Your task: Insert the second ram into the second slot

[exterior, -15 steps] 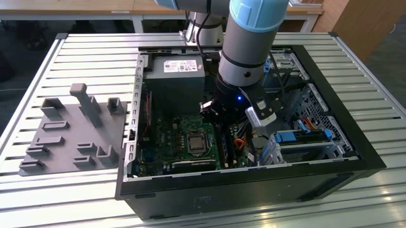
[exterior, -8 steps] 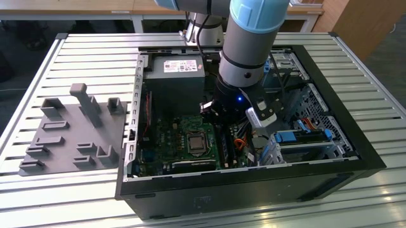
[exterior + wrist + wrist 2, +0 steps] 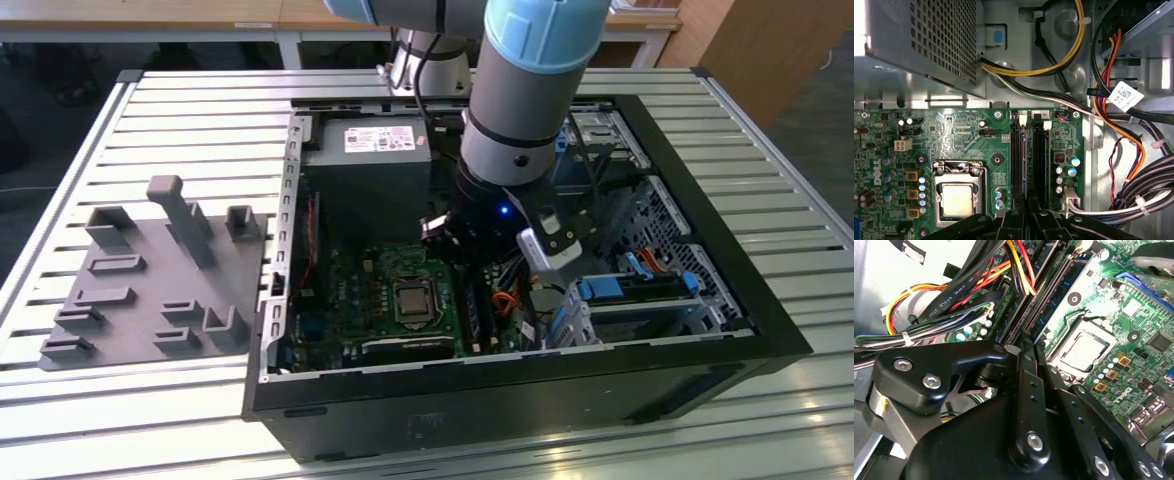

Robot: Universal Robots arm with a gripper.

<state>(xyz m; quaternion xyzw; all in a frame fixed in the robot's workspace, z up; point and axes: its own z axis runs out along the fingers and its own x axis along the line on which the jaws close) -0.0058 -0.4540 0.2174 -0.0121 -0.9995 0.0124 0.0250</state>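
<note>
Open black computer case [image 3: 747, 330] on a slatted metal table [image 3: 187, 100], with a grey fixture plate beside it.

Inside the case, a green motherboard [image 3: 360, 300] carries a square silver processor socket [image 3: 957, 199]; a grey perforated power-supply box [image 3: 367, 160] sits beyond it. Bundled yellow, orange, red and black cables [image 3: 1124, 135] run along the case wall, one bearing a white tag [image 3: 1126, 96]. Bright blue plastic drive-bay brackets [image 3: 627, 290] lie toward the exterior view's right. The grey moulded fixture plate with upright posts [image 3: 154, 280] rests on the table toward the exterior view's left.
</note>
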